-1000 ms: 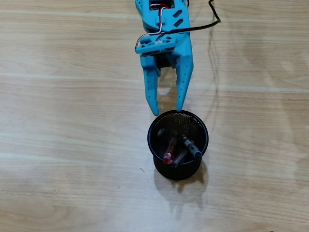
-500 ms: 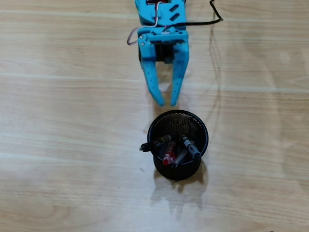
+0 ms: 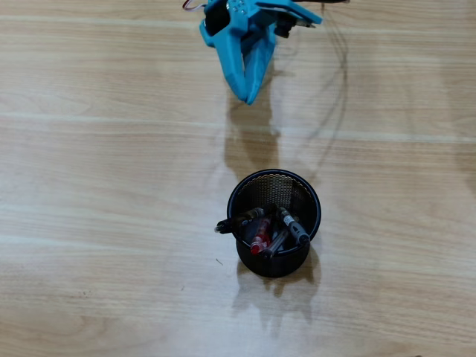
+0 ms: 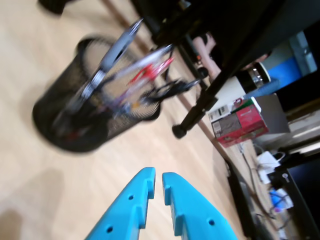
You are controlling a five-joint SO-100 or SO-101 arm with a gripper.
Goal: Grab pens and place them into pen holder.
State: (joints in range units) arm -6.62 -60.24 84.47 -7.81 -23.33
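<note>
A black mesh pen holder [image 3: 275,223] stands on the wooden table, with several pens [image 3: 264,230] leaning inside it. In the wrist view the holder [image 4: 85,112] is blurred at upper left, its pens [image 4: 135,70] sticking out toward the right. My blue gripper [image 3: 245,93] hangs at the top of the overhead view, well clear of the holder. In the wrist view the gripper [image 4: 158,176] has its two fingers nearly together with a thin gap and nothing between them.
The wooden table [image 3: 111,186] spreads all around the holder. A thin cable's shadow runs across the table. In the wrist view a black stand has its foot on the table and a red box [image 4: 237,122] lies beyond it.
</note>
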